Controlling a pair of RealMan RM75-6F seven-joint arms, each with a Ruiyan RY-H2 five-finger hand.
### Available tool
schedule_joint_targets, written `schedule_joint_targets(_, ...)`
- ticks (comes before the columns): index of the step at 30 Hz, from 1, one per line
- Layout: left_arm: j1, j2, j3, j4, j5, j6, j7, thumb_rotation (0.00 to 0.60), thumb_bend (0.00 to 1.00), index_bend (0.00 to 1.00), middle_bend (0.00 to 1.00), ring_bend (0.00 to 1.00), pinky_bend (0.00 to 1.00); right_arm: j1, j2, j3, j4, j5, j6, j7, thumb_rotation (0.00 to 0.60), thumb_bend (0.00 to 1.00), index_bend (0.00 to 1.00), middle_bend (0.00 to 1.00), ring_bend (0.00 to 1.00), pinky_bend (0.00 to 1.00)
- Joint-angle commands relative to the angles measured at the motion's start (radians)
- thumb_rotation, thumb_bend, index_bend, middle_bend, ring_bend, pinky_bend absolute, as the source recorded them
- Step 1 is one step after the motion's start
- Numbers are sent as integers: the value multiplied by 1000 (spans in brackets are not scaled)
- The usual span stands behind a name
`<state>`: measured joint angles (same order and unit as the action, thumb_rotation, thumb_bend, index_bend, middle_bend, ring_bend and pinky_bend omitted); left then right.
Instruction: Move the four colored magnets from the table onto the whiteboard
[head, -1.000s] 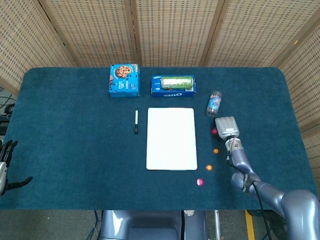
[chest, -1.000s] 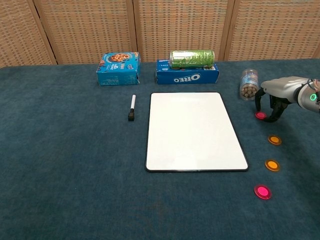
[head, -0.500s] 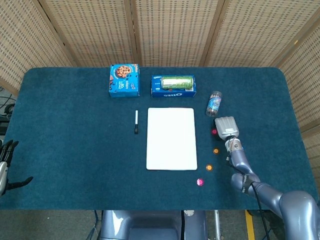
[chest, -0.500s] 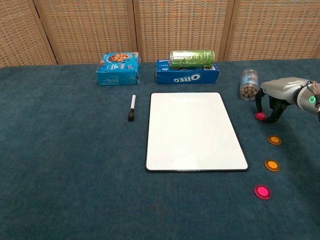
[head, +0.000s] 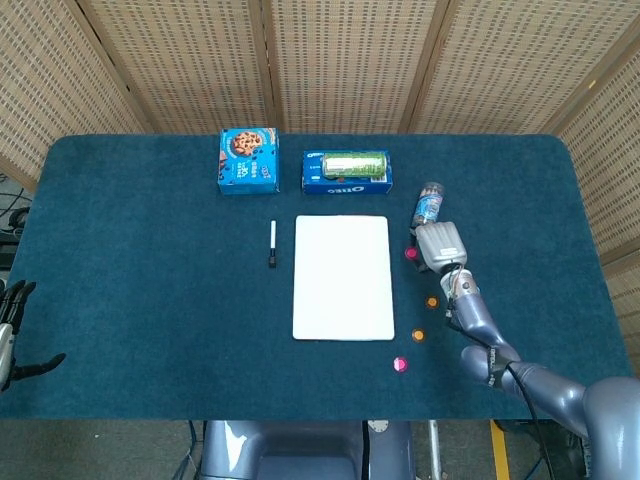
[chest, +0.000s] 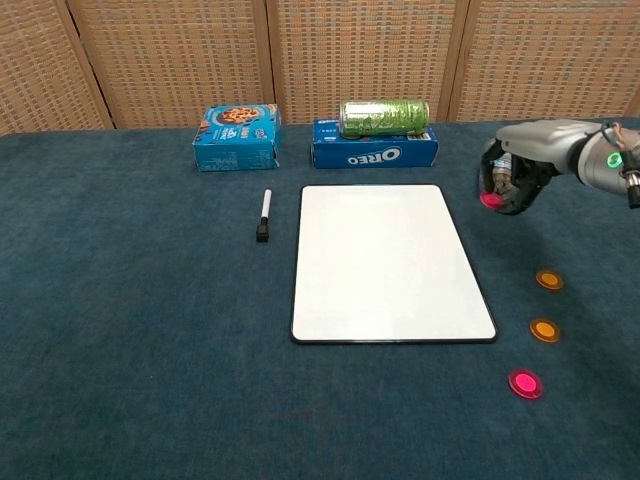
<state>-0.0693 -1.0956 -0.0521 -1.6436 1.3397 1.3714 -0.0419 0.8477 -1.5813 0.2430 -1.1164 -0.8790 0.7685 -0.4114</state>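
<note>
The left hand sits at the far left table edge, well apart from everything, fingers apart and holding nothing. Far to the left of the right hand stands a blue cookie box, its lettering too small to read, and below it a black-capped marker. The whiteboard lies just left of the right hand, bare. Beyond it a blue box reads "OREO", with a green canister lying on top. The right hand hovers off the whiteboard's upper right corner, pinching a pink magnet in its fingertips. A clear jar lies just behind this hand. Below the hand, on the cloth, lie an orange magnet, a second orange magnet, and a second pink magnet.
</note>
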Motion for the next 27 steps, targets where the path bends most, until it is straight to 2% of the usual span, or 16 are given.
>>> schedule_joint_targets(1, -3, -1, 2, 4, 2, -7, -5, 600, 0, 0, 0, 0, 0, 64, 98, 71, -237, 44, 46, -87, 600, 391, 555, 1000, 996, 1000)
schedule_joint_targets(7, -5, -1, 2, 10, 2, -12, -14, 600, 0, 0, 0, 0, 0, 183, 90, 107, -429, 201, 131, -280, 600, 391, 555, 1000, 995, 1000)
schedule_joint_targets(11, -4, 0, 2, 11, 3, -10, -21, 600, 0, 0, 0, 0, 0, 242, 51, 106, -467, 274, 185, -360, 600, 390, 555, 1000, 996, 1000)
schedule_joint_targets(19, -9, -2, 5, 22, 4, -26, -33, 600, 0, 0, 0, 0, 0, 296, -64, 40, -432, 356, 248, -433, 600, 395, 555, 1000, 996, 1000)
schedule_joint_targets(27, -13, -1, 7, 21, 9, -30, -34, 600, 0, 0, 0, 0, 0, 302, -125, 8, -382, 362, 271, -439, 600, 401, 555, 1000, 995, 1000)
